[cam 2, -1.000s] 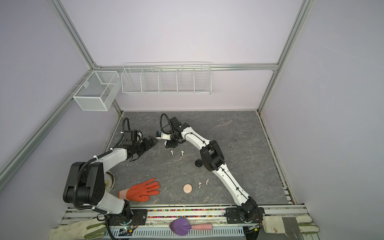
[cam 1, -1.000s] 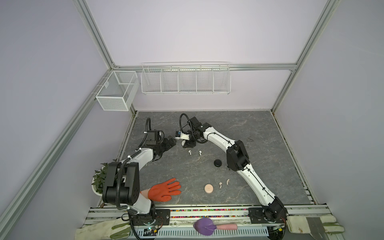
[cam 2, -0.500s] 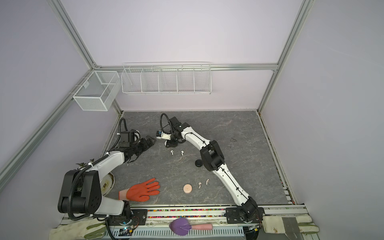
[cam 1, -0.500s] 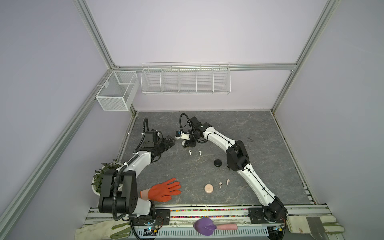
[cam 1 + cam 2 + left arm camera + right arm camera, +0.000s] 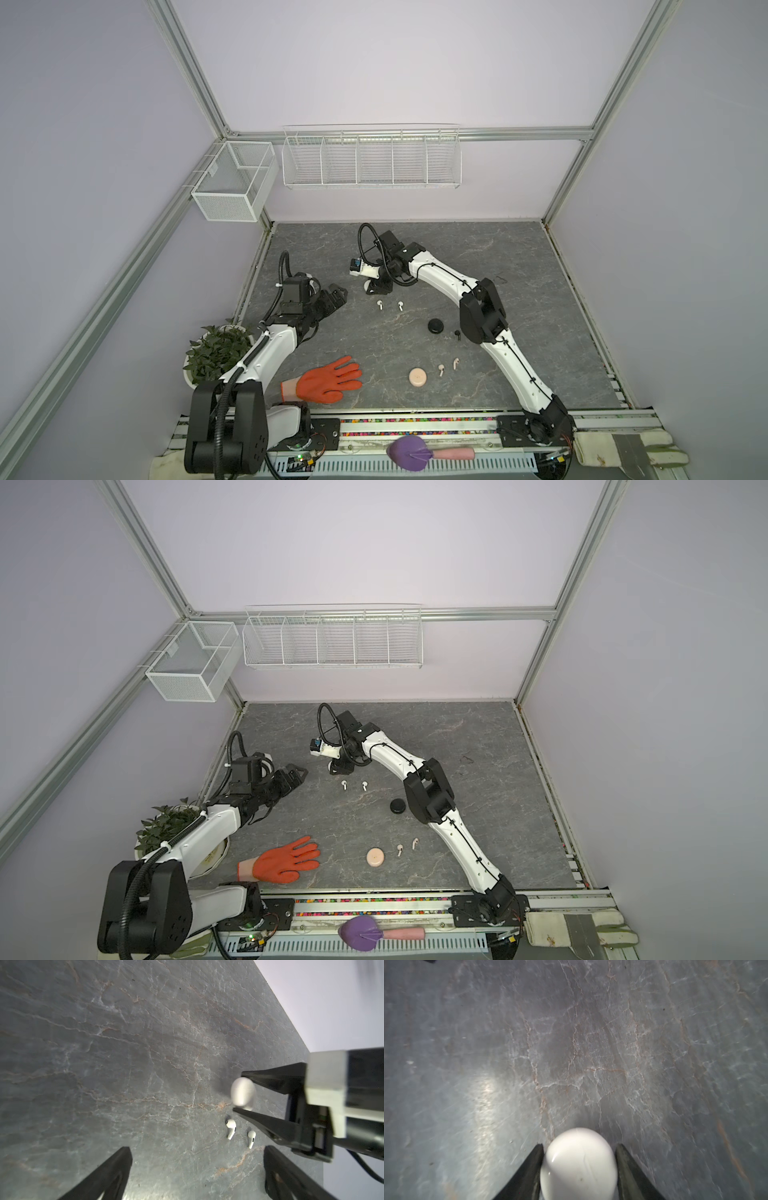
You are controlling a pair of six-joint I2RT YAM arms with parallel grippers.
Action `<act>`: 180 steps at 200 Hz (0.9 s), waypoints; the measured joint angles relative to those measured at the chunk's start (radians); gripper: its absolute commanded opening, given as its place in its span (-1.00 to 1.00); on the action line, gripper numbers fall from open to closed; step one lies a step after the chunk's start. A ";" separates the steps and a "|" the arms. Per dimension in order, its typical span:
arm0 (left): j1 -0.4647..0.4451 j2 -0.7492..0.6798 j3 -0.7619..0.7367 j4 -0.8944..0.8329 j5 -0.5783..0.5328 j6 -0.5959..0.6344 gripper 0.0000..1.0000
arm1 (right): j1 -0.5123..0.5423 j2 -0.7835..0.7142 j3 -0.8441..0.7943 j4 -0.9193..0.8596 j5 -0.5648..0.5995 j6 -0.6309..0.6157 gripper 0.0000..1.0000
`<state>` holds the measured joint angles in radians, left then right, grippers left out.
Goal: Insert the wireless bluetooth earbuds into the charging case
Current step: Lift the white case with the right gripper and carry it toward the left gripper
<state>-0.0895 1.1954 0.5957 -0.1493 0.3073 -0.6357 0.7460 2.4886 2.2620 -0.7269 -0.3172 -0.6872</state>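
Two changes marked the last second. The right claw had drawn its jaws in until they pressed both sides of the white charging case, so it was clamped on that case toward the back of the counter. Whether the case was lifted or resting on the stone could not be told. The left arm had folded back, its elbow swinging toward the near edge, though the left claw kept much the same place. It was spread wide and empty, aimed toward the held case with bare counter between them. I judged the case to be secured for opening. Its lid looked shut, so nothing could go in until it was flipped up. The free left claw seemed best placed for that, or for fetching an earbud.

None of the earbuds were housed. The white earbuds lay side by side just beside the right claw. The pink earbuds lay next to the pink case toward the near edge. One black earbud showed near the black case, with its partner hidden by the right arm. Both those round cases sat closed, their insides unseen. On the back wall the long wire rack and the mesh basket appeared empty. The white pot at the left edge held only a leafy plant.
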 measured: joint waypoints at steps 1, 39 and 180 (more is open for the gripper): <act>0.000 -0.003 -0.001 -0.001 0.000 0.000 0.97 | 0.000 -0.006 -0.006 0.000 0.001 0.000 -0.32; 0.000 -0.148 -0.046 -0.056 0.002 -0.003 0.97 | 0.036 -0.340 -0.401 0.148 0.022 0.042 -0.35; -0.060 -0.318 -0.175 -0.143 0.072 -0.045 0.95 | 0.254 -0.685 -1.238 0.594 0.192 0.321 -0.21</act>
<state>-0.1497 0.8772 0.4210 -0.2928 0.3798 -0.6807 0.9997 1.8034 1.0245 -0.1326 -0.1257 -0.3664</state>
